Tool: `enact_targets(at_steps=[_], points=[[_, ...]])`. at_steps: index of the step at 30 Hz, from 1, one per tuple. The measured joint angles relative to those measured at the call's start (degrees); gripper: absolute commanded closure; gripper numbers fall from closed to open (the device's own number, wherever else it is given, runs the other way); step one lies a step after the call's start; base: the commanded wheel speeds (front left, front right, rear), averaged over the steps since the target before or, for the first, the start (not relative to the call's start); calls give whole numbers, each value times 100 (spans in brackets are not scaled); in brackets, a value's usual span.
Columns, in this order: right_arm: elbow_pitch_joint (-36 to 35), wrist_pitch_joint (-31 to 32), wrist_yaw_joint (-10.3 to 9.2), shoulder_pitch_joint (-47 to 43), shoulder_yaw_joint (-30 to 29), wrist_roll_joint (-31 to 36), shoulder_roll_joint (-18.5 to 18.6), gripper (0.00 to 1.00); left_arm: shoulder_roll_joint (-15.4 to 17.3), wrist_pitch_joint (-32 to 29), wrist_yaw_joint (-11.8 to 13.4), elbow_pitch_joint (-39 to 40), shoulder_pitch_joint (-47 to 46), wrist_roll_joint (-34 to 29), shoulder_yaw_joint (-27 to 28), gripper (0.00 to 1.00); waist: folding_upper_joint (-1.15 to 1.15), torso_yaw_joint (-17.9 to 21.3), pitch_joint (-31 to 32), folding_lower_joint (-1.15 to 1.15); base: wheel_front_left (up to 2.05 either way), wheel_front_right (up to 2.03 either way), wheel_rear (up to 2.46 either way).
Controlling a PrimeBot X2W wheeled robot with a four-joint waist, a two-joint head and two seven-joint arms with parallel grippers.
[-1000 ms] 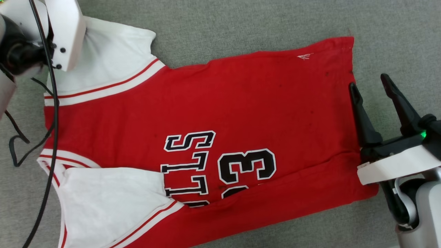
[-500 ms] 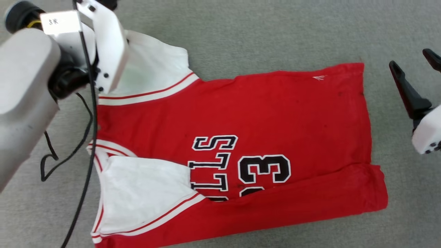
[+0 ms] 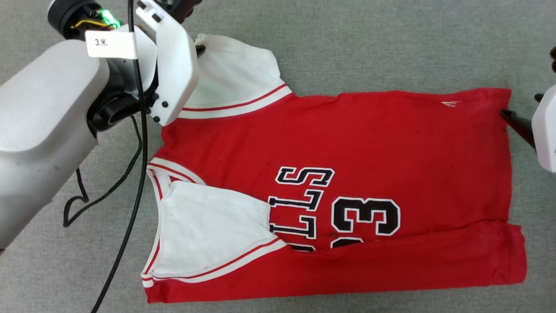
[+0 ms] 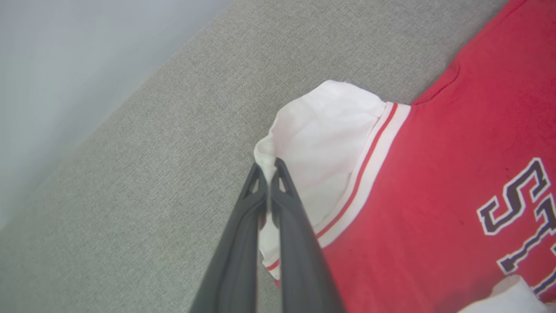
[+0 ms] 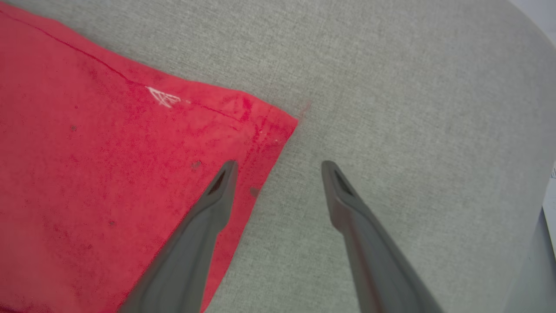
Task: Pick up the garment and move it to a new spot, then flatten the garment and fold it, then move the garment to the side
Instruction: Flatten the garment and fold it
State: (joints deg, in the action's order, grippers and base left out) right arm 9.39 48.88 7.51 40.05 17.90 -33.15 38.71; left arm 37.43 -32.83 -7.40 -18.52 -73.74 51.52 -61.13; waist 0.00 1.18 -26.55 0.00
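Garment (image 3: 347,143) lies spread on the grey table (image 3: 347,39), front up, "3" showing. Collar end is toward my left, hem toward my right. The near long edge is folded over onto the front.
Left fingers (image 4: 284,191): pressed together, pinching the edge of the far white sleeve (image 4: 321,130); cloth is bunched at the tips.
Right fingers (image 5: 217,195): spread wide, holding nothing. 1 tip is over the red hem corner (image 5: 260,121), the other over bare table.

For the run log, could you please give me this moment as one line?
left hand: shut on white sleeve of garment | right hand: open by hem corner | garment: spread on grey surface
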Motion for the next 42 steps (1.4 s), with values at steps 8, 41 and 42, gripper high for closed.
enact_targets(at_steps=[8,41,42], points=[[992,-158,0,506,315,65,-290,0,-49,138,0,110,-203,-20,-120,100,0,-195,-297,0,0,0,0],[1381,-2755,3,-846,844,-516,-123,100,680,1160,383,583,1456,569,-561,100,0,-161,1381,-1,0,0,0],[1336,-2773,3,-955,813,-536,-107,100,742,1198,446,673,1560,580,-565,100,0,-165,1453,-1,0,0,0]])
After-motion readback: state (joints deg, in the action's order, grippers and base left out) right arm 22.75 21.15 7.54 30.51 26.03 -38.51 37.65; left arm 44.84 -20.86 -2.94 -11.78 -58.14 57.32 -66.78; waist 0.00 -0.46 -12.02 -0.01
